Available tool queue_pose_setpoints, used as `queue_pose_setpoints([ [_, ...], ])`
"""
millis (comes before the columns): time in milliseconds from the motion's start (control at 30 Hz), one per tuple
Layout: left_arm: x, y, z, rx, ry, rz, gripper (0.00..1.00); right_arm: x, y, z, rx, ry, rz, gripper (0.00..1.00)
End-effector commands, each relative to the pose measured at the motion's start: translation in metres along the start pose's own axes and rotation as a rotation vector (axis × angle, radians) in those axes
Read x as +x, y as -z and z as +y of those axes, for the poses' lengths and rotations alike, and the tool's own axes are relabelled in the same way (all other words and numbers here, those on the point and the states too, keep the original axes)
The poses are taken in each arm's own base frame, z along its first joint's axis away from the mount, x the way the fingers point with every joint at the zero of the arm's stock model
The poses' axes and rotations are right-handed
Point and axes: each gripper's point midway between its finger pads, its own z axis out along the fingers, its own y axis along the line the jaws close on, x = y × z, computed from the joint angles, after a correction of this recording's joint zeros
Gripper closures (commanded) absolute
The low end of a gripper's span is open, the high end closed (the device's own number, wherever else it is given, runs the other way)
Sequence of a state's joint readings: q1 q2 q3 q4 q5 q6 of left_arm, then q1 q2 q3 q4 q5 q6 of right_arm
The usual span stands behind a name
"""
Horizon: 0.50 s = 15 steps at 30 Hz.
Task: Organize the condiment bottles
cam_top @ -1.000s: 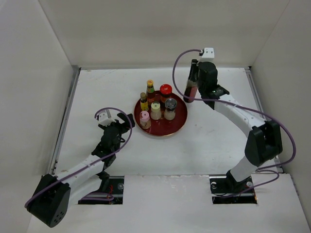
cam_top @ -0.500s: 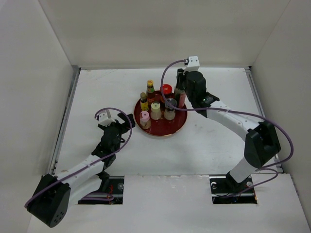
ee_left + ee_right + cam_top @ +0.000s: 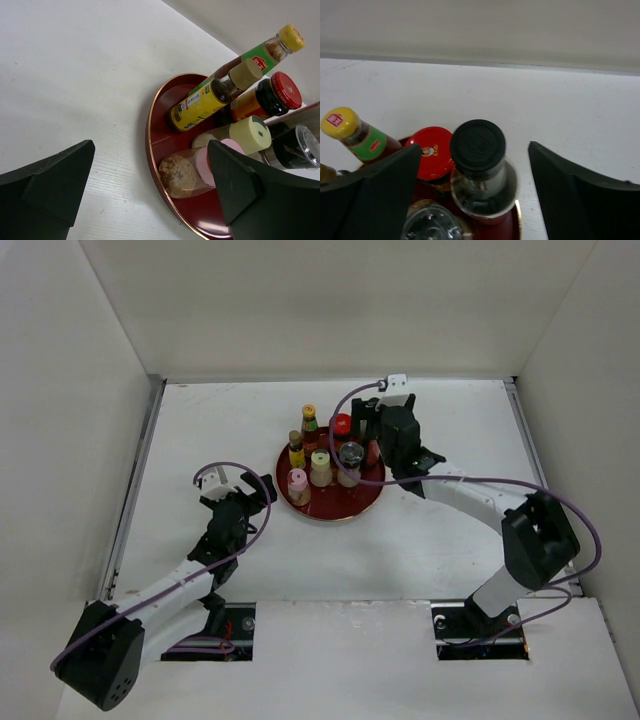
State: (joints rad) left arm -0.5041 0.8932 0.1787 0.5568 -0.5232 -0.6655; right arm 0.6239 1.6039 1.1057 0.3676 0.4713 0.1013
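Bottles point(image 3: 320, 468) all stand on the round red tray point(image 3: 345, 515); little seems left. Right tool point(image 3: 470, 185) gapes around the tall dark black-capped bottle point(image 3: 478, 150). Left tool point(image 3: 150, 195) is open, empty.

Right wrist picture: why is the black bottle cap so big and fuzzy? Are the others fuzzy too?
Right wrist view: the black-capped bottle is close to the lens, so it looms large and soft, like the dark tool fingers at the edges. Left wrist view: the yellow-labelled bottle is sharp. Top external view: even light.

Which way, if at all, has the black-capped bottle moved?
Yes. The bottle moved left, from beyond the tray's right edge onto it, beside the red-lidded jar.
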Motion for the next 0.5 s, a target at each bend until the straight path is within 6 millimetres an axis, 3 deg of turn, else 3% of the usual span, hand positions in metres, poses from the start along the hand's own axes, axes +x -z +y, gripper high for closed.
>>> queue_pose_setpoints([
  [0,-0.016,0.0,-0.01,0.024,0.039,-0.048,0.0,-0.057,0.018,-0.004,0.016,-0.101,-0.152,0.0],
  [133,-0.024,0.004,-0.01,0.024,0.053,-0.075,0.0,-0.079,0.045,-0.011,0.025,-0.13,-0.199,0.0],
  [233,-0.021,0.004,-0.014,0.03,0.046,-0.051,0.0,-0.08,0.068,-0.023,0.062,-0.175,-0.223,0.0],
  [333,-0.018,-0.001,0.001,-0.048,0.039,-0.043,0.0,-0.061,0.089,-0.043,0.131,-0.226,-0.216,0.0],
  [467,-0.01,-0.008,0.016,-0.157,0.006,0.021,0.0,-0.012,0.112,-0.068,0.204,-0.302,-0.168,0.0],
])
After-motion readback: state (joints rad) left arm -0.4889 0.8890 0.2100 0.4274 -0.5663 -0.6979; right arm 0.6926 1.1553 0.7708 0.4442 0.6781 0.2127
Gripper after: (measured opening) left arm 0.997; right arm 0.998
